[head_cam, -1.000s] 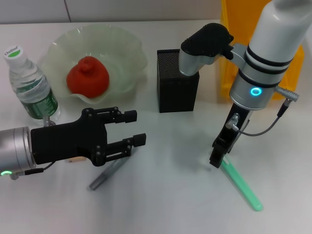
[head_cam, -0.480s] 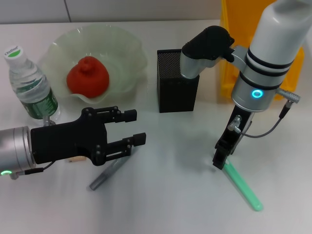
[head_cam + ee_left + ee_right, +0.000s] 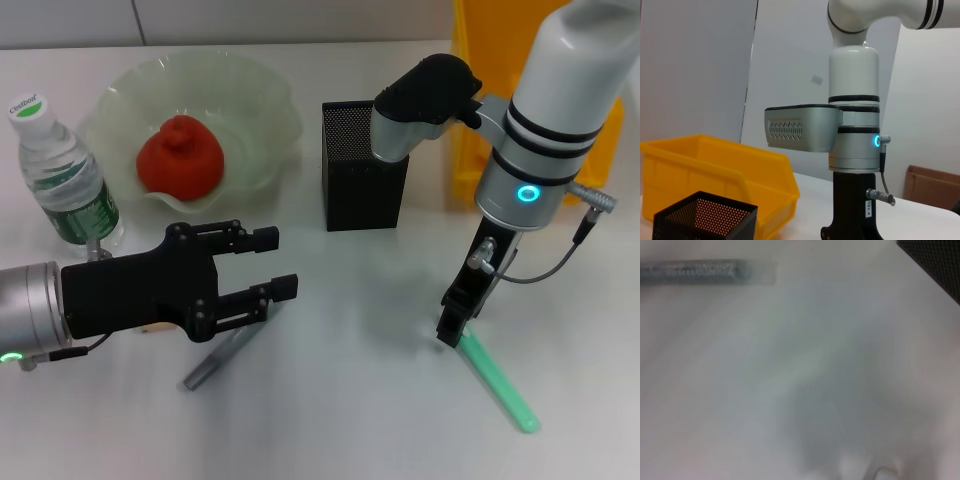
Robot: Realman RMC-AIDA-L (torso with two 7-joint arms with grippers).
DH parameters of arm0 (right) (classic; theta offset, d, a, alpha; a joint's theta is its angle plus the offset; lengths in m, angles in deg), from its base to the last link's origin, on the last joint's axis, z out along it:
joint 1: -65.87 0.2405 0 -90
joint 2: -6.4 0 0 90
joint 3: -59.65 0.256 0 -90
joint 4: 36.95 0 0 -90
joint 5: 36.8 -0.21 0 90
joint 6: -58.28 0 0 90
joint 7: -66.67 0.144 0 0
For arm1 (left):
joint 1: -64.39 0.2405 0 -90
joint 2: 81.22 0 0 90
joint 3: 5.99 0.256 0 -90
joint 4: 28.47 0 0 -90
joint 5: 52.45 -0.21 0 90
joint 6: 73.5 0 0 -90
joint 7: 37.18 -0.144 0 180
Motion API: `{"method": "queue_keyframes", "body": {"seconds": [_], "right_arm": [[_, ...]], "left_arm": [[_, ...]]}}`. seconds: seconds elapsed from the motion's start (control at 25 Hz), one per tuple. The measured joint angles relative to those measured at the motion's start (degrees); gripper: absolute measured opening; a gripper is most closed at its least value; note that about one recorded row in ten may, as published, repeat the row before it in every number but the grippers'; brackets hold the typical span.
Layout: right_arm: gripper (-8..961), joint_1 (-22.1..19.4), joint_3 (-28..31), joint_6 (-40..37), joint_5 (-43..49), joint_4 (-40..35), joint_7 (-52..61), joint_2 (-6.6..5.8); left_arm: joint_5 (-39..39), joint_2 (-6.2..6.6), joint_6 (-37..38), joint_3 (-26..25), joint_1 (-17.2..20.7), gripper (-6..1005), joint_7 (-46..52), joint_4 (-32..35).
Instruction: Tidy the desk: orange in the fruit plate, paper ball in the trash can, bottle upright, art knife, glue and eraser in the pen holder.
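Green lettering on the bottle [image 3: 62,185] cap is too small to read.

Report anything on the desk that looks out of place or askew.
Two items lie loose on the desk, outside the pen holder: the grey art knife below the left gripper, whose jaws are open, and a light green stick under the right gripper. The bottle is upright and the orange sits in the fruit plate.

— What sits on the white table [image 3: 350,420]?
— Far left, a bottle [image 3: 62,180] upright beside the green bowl [image 3: 270,120]. A black mesh cup [image 3: 363,190] in the middle, a yellow bin [image 3: 475,120] far right.
— Nearer?
— A grey stick [image 3: 215,362] near left, a green stick [image 3: 497,385] near right.
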Motion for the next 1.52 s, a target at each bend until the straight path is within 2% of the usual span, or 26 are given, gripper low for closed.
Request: {"method": "queue_keyframes", "body": {"seconds": [0.32,1.0,1.52], "right_arm": [[399,-0.03,0.00,0.23,0.00,0.00,0.09,0.00],[390,0.16,-0.04,0.34,0.06,0.00,0.00,0.00],[348,0.24,-0.39,0.05,-0.58,0.00,0.02,0.00]], "left_arm": [[0.00,0.00,0.05,0.00,0.12,567,0.00,0.00],[-0.01,0.00,0.00,0.00,0.03,567,-0.03,0.00],[-0.01,0.00,0.00,-0.06,-0.23,567,-1.44,-0.71]]}}
